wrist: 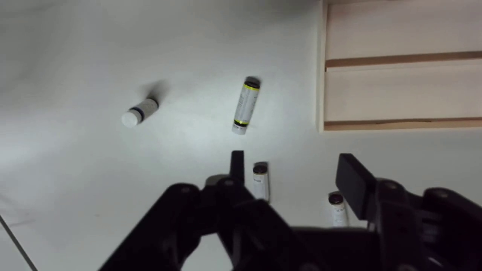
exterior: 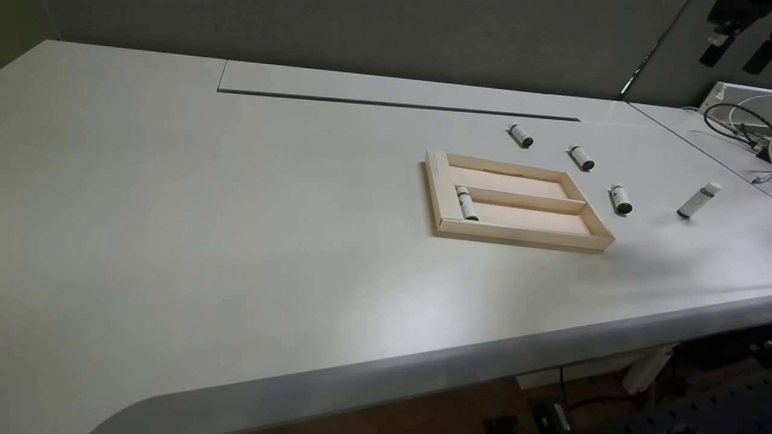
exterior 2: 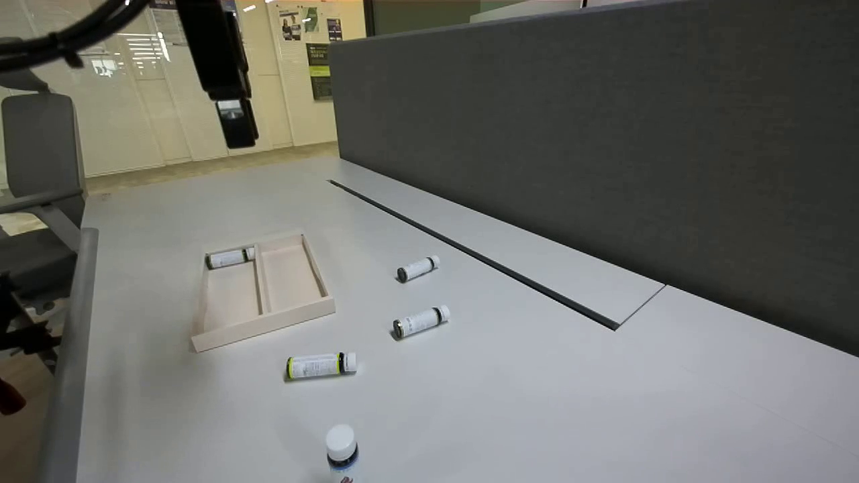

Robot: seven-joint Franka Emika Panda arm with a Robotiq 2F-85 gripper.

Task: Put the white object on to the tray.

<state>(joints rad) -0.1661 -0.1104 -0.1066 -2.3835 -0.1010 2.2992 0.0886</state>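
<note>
The tray (exterior: 525, 234) lies on the table, with a light-wood rim and a divider making two compartments; it shows in an exterior view (exterior 2: 265, 325) and partly in the wrist view (wrist: 321, 75). One white bottle (exterior: 467, 204) lies in its end compartment. Outside it, a yellow-banded white bottle (wrist: 246, 103) and two more white bottles (wrist: 260, 186) (wrist: 339, 214) lie on the table. Another white-capped bottle (wrist: 141, 112) stands upright. I cannot tell which is the white object. My gripper (wrist: 290, 169) is open and empty, high above the table; it shows in both exterior views (exterior: 737, 57) (exterior 2: 238, 124).
A grey partition (exterior 2: 570, 134) runs along the table's back edge, with a dark slot (exterior 2: 470, 251) in front of it. Cables (exterior: 739, 123) and a white box lie at the far right in an exterior view. A chair (exterior 2: 43, 147) stands beyond the table's edge.
</note>
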